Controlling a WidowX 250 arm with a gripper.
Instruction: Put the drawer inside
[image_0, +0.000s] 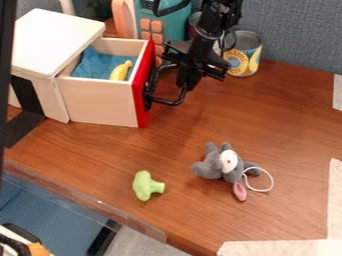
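Camera view: a drawer with pale wooden walls and a flat red front (141, 85) is sticking out of a white box cabinet (57, 37), upper left, its open top showing. The black two-finger gripper (179, 82) is hanging just beside the red front, overlapping the black bar handle (175, 102); can't tell whether they're touching. Also can't tell how far the jaws are standing apart or if they're holding anything. Arm and handle are crowding the space ahead of the front.

Inside, a smooth yellow banana-shaped toy (121, 71) is lying by the near wall, against rumpled blue cloth (90, 65). Behind the drawer, a teal plastic toy with raised orange-pink square buttons (163, 26) is standing near a rounded pink-orange piece (123, 17). A metal can with a yellow-patterned label (244, 55) is standing upright beside the arm, a darker can (194, 20) partly hiding behind the arm.

Well apart from the drawer, a fuzzy grey plush mouse (226, 167) is sprawling with a pink ear and a thin white cord loop (270, 181). A lumpy soft green toy (145, 186) is lying near it. Beige tape (274, 247) is edging the glossy brown wood-grain table (267, 120); woven blue-grey fabric panelling (294, 30) is rising behind.
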